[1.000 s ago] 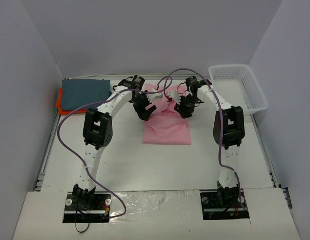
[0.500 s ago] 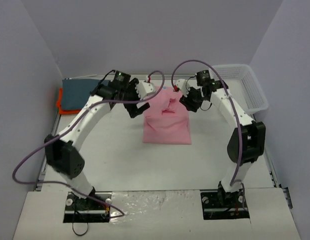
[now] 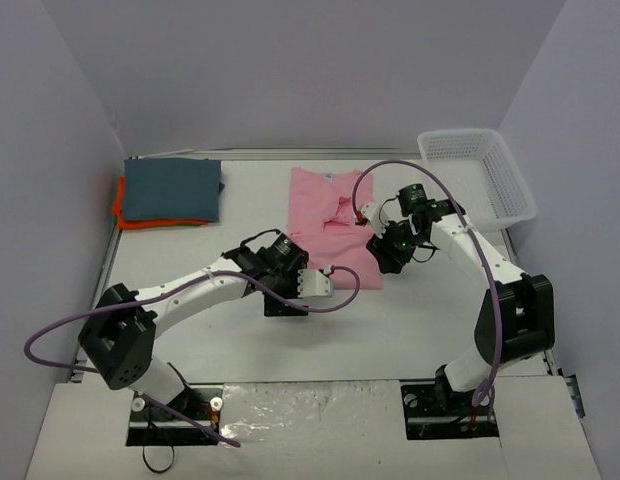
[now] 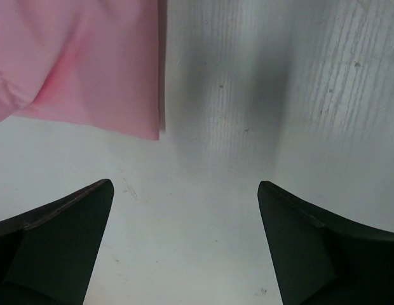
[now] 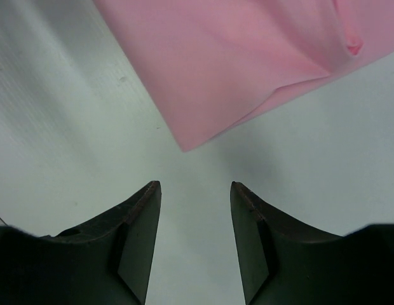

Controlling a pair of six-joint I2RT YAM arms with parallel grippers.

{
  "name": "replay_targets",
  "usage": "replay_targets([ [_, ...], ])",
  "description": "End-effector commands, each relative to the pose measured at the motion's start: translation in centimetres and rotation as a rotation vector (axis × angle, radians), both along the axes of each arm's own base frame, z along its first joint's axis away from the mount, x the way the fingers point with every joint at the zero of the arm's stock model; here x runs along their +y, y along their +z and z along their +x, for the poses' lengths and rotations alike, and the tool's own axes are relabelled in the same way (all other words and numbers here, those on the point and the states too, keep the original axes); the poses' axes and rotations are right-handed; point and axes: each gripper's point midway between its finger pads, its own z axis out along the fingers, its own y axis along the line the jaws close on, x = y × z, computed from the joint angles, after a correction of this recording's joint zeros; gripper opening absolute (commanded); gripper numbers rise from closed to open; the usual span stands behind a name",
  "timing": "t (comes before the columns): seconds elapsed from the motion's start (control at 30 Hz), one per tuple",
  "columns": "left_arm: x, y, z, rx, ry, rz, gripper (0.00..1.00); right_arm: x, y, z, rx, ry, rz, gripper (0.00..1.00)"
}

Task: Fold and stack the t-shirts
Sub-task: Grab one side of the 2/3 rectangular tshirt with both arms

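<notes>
Nearest the arm bases, the left gripper (image 4: 184, 185) hangs over bare white table (image 3: 390, 330) just off the near left corner of the pink shirt (image 3: 325, 215). Its jaws are spread wide and hold nothing. In the left wrist view the shirt's corner lies ahead of the left finger, apart from it.

The right gripper (image 5: 194, 185) sits at the shirt's near right corner. Its jaws are partly parted and empty, and the corner points at the gap between them without reaching the tips.

The pink shirt lies flat, folded into a long rectangle running away from the arms. A rumpled ridge crosses its middle and the collar is at the far end. From above, the left gripper covers its near left corner.

Far left of the pink shirt, a folded blue-grey shirt (image 3: 170, 187) rests on an orange shirt (image 3: 125, 212), which shows only as a thin edge. Far right of it stands a white mesh basket (image 3: 477, 175).
</notes>
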Motion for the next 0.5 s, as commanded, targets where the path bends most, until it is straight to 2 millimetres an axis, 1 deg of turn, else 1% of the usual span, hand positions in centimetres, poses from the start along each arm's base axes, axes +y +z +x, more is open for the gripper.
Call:
replay_targets([
  [0.0,-0.8,0.8,2.0,-0.146,-0.006,-0.031,0.98,-0.1,-0.9,-2.2,0.089,-0.026,0.006,0.44],
  [0.03,-0.9,0.5,2.2,-0.153,-0.002,-0.034,0.98,-0.2,-1.1,-2.4,0.096,-0.030,0.004,0.43],
  [0.07,-1.2,0.5,2.9,-0.182,0.005,-0.046,0.98,-0.4,-1.5,-2.7,0.109,-0.036,0.003,0.43],
  [0.13,-1.1,-0.2,2.9,-0.188,0.013,-0.049,0.99,-0.5,-1.7,-2.9,0.121,-0.043,0.013,0.43],
  [0.17,-1.5,-0.2,3.3,-0.203,0.017,-0.066,0.99,-0.8,-1.7,-2.8,0.123,-0.053,0.018,0.43],
  [0.33,-2.0,-1.2,3.8,-0.218,0.029,-0.091,1.00,-1.5,-1.9,-2.1,0.131,-0.088,0.024,0.43],
  [0.37,-2.3,-1.5,3.9,-0.217,0.033,-0.102,0.92,-1.5,-1.9,-2.0,0.135,-0.093,0.027,0.43],
  [0.43,-2.4,-1.8,4.0,-0.203,0.041,-0.110,0.84,-1.8,-2.0,-1.5,0.140,-0.109,0.029,0.43],
  [0.47,-2.6,-1.8,4.1,-0.204,0.040,-0.122,0.82,-1.8,-2.1,-1.5,0.145,-0.112,0.029,0.43],
])
